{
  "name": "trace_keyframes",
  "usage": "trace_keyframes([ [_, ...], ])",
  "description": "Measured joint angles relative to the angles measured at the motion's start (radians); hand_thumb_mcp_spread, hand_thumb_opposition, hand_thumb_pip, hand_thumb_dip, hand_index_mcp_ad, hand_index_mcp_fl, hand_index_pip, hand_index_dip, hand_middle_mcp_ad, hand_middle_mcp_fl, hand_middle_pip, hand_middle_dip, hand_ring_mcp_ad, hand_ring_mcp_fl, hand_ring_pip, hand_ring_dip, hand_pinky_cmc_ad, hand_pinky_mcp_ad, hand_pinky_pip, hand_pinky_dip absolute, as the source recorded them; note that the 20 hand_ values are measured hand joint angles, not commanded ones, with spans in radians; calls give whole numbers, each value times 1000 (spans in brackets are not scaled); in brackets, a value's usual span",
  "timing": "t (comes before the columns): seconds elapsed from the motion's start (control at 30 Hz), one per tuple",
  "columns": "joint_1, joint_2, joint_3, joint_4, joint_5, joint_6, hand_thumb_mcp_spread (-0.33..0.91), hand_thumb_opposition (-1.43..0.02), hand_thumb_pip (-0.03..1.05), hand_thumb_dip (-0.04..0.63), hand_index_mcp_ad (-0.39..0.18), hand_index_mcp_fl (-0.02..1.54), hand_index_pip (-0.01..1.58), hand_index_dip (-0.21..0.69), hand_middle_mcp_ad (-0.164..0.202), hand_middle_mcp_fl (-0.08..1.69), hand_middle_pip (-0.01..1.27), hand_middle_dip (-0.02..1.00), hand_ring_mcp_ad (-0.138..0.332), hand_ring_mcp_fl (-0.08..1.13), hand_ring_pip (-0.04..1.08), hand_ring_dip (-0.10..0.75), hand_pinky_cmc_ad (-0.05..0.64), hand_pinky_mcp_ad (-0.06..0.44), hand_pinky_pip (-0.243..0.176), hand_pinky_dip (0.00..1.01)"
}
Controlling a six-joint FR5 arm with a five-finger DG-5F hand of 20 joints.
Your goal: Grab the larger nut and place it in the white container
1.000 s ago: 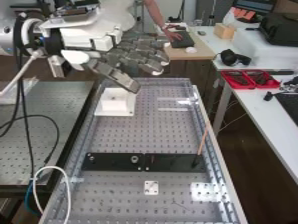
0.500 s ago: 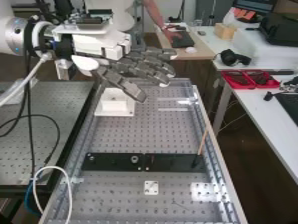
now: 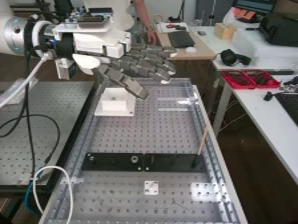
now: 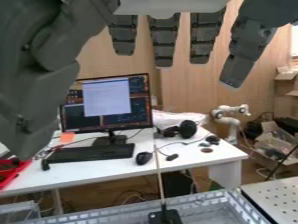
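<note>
Robot hand (image 3: 125, 84) above white container (image 3: 120, 106), fingers straight, spread apart; picking up the larger nut is still to come; next move likely calls for reaching toward that nut.

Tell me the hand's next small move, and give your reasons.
I would move the hand gently toward the larger nut on the black bar. Its fingers are straight and grip nothing, and its thumb overlaps the container's far edge in the high view. The black bar carries the smaller nut and the larger nut, suggesting that the larger nut has yet to be delivered.
</note>
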Motion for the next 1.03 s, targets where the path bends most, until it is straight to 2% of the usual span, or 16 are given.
trace_keyframes([
  [1.03, -22, 11, -12, -19, -83, -5, 47, -806, 637, 63, -108, 31, 101, -134, 89, 12, 126, 258, 194, 0, 77, 171, 468, 363, -136, 559],
])
